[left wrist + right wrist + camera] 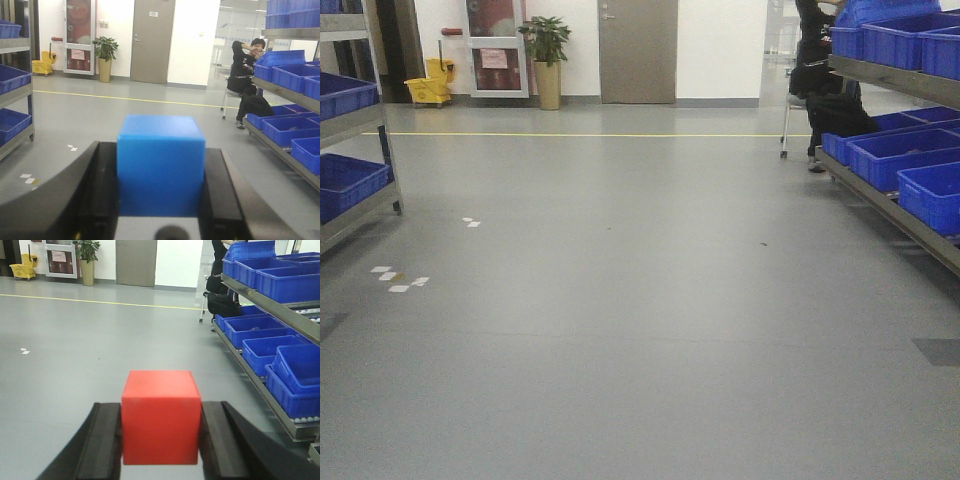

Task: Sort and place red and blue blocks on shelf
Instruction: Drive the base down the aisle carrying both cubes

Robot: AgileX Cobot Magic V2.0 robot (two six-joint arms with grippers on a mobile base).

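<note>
Exterior front-facing: wide floor (650, 330) between two shelves (890, 80)

Red block (160, 415) between black jaws.

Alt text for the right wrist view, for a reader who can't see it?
A bright red matte cube is clamped between the right gripper's black fingers, above grey floor. A grey metal rack holding blue plastic bins runs along the image's right.

Smooth blocks, shiny floor, plastic bins.
You see the blue block (161, 165) and the red block (160, 415) look smooth and matt. The grey floor (640, 330) shines a little. The blue bins (292, 395) look like smooth plastic, and the shelf (260, 299) under them looks like grey metal.
</note>
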